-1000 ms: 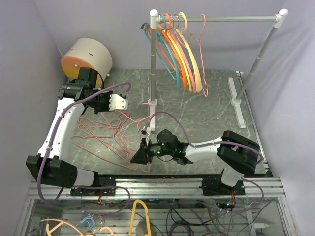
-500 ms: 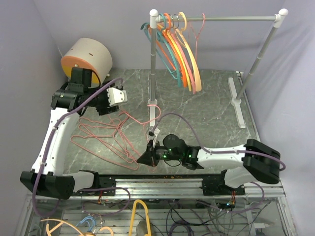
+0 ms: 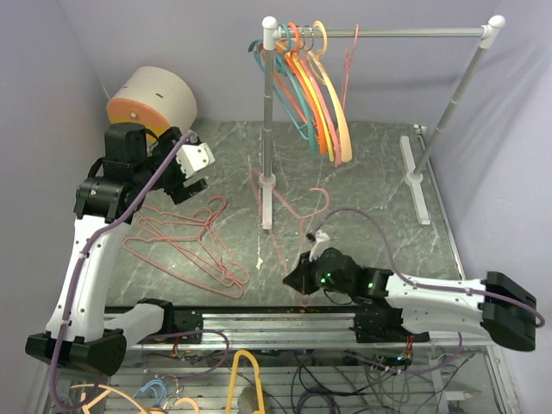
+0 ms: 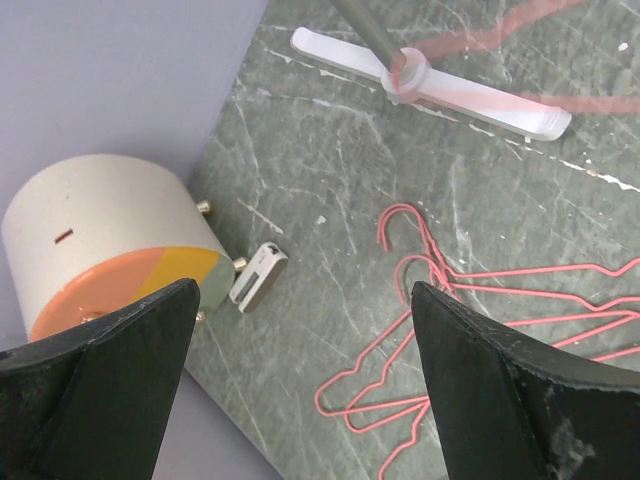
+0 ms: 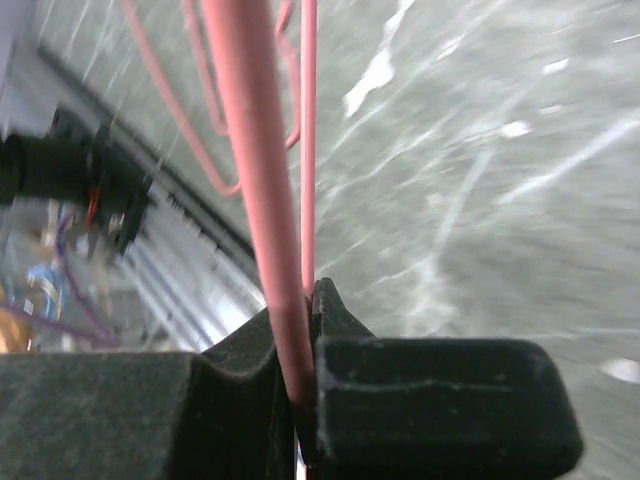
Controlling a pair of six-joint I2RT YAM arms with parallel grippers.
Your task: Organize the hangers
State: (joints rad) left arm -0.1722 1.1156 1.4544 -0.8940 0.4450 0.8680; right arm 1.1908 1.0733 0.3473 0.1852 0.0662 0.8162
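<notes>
From above, my right tool (image 3: pixel 302 278) is clamped shut on one pink hanger (image 3: pixel 321 195), low by the near edge of the worktop (image 3: pixel 379 164). The wire rises tilted toward the rail's post (image 3: pixel 269 147). My left tool (image 3: pixel 195 166) hangs wide open and empty toward the back left corner, beside the drum (image 3: pixel 153 102). The pile (image 3: pixel 185 246) of pink hangers lies flat toward the near left. The plastic hangers (image 3: pixel 319 103) hang on the rail (image 3: pixel 405 33), bunched at its left end, with one pink one just beside them. I judge the wire light, thin and springy, likely to twist or swing in a pinch. A hold near the hook's neck or at a shoulder bend should steady it best. The post stands close to the held hanger and could snag it, and the tangled pile may drag neighbours along when I lift one

At my left wrist the fingers stand far apart with nothing between them. Below lie the pile's hooks, a small clip (image 4: pixel 257 277) by the drum, and the post's white foot (image 4: pixel 330 50)

At my right wrist the jaws pinch the pink wire with no gap showing, and a second strand runs just behind it. Which part of the hanger I hold I cannot tell
</notes>
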